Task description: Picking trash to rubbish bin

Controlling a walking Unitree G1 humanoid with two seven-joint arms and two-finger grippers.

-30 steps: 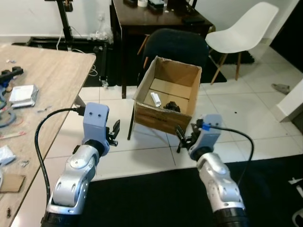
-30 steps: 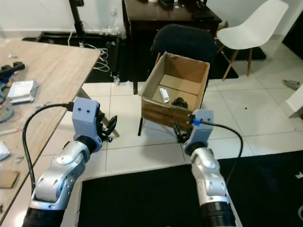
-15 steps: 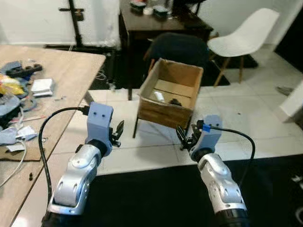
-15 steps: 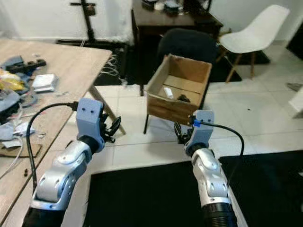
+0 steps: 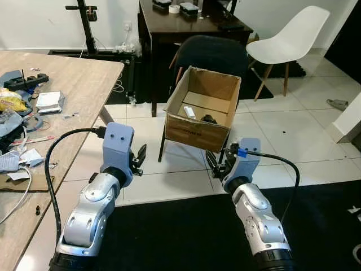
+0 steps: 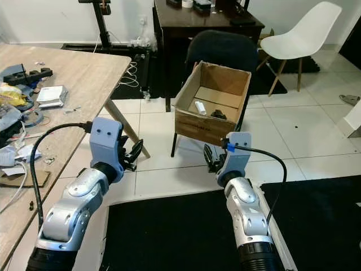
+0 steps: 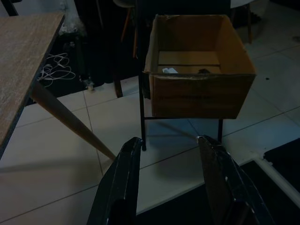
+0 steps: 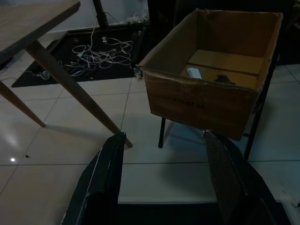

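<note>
While both hands (image 7: pixel 168 187) (image 8: pixel 164 183) gape empty, cardboard box (image 5: pixel 203 116) sits just ahead w/ trash (image 5: pixel 189 112).

— What do you see past the left gripper (image 7: pixel 166 154)?
— Your fingers (image 7: pixel 123 178) are spread, empty; beyond stands a box (image 7: pixel 199 89) on black legs, table (image 7: pixel 23 61) alongside.

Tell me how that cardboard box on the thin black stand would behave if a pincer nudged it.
The cardboard box probably tips or slides easily: it sits tilted on thin black legs. It looks light, holding just a small white item and a dark one. Its side walls would likely flex rather than push back stiffly.
</note>
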